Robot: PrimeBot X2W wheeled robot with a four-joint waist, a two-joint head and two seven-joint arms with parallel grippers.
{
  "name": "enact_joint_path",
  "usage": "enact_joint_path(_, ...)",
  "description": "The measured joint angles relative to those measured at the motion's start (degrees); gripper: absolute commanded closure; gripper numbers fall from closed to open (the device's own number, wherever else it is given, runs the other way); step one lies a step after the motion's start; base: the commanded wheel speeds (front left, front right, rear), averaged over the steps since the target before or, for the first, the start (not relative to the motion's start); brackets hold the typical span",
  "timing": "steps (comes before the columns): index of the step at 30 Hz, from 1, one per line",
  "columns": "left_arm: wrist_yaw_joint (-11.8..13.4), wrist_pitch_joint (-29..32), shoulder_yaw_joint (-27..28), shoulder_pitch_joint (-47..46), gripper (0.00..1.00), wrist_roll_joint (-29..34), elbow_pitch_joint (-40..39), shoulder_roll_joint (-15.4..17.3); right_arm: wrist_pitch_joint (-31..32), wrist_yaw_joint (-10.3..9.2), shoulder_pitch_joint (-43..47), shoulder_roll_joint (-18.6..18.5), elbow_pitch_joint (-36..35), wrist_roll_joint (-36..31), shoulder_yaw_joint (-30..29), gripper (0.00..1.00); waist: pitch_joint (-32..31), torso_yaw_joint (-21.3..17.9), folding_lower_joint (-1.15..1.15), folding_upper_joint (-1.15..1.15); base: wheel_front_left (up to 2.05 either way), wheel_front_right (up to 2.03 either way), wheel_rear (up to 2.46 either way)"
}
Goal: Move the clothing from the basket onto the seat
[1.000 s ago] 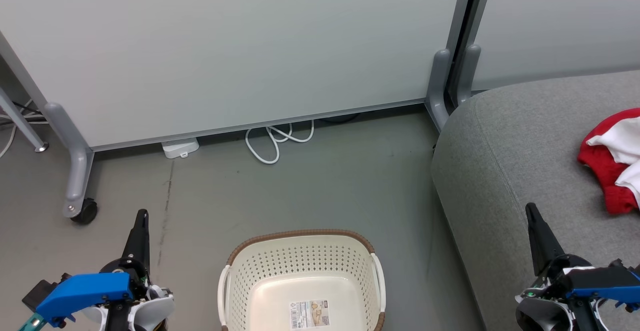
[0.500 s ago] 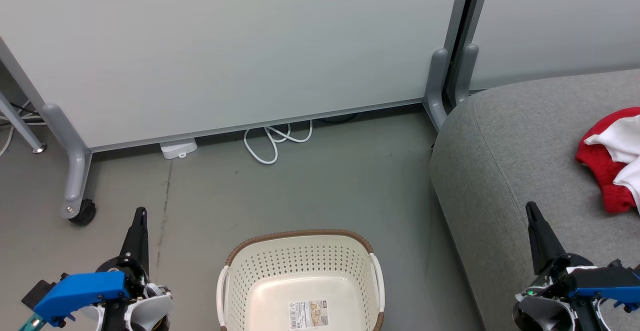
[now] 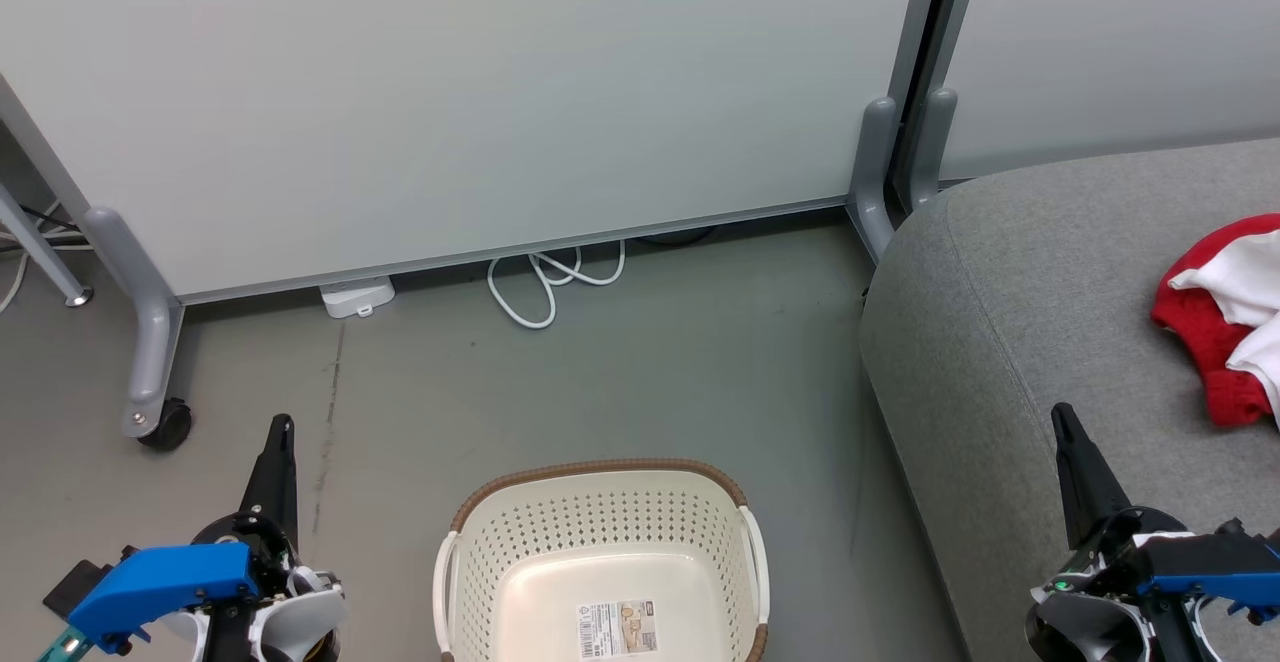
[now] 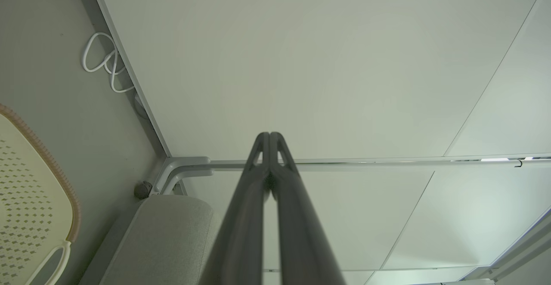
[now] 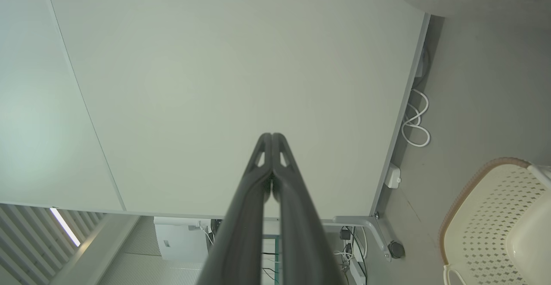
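Left hand [image 3: 284, 434]: both long dark fingers are pressed together to one point, clenched on nothing, held above the grey floor [image 3: 620, 382] left of the basket. In the left wrist view the two fingers are seen meeting at the tips.

Right hand [image 3: 1063, 420]: likewise clenched and gripping nothing, its tip held over the front part of the seat [image 3: 1040, 272]. It is well apart from the clothing.

Basket [image 3: 600, 466]: one is counted, oval, cream, with perforated sides and a brown woven-look rim. It stands on the floor between the two hands, close to the sofa's front side. Two white handles are counted, one at each end. One paper label [image 3: 620, 628] is seen on its pale bottom.

Clothing [image 3: 1212, 347]: one bunched heap, bright red with white panels, is laid on the seat, well in from the rounded corner. It is cut by the picture edge, so the number of garments cannot be told.

Seat: one grey upholstered sofa, with a stitched seam running along the cushion.

Beyond: two pale partition panels, one looped white cable [image 3: 545, 287], and one black caster [image 3: 166, 427].
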Motion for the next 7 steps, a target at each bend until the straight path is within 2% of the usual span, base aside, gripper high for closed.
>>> enact_joint_path(7, 0.0, 0.0, 0.0, 0.0, 1.0, 0.0, 0.0, 0.0, 0.0, 0.0, 0.0, 0.0, 0.0, 0.0, 0.0, 1.0, 0.0, 0.0, 0.0, 0.0, 0.0, 0.0, 0.0)
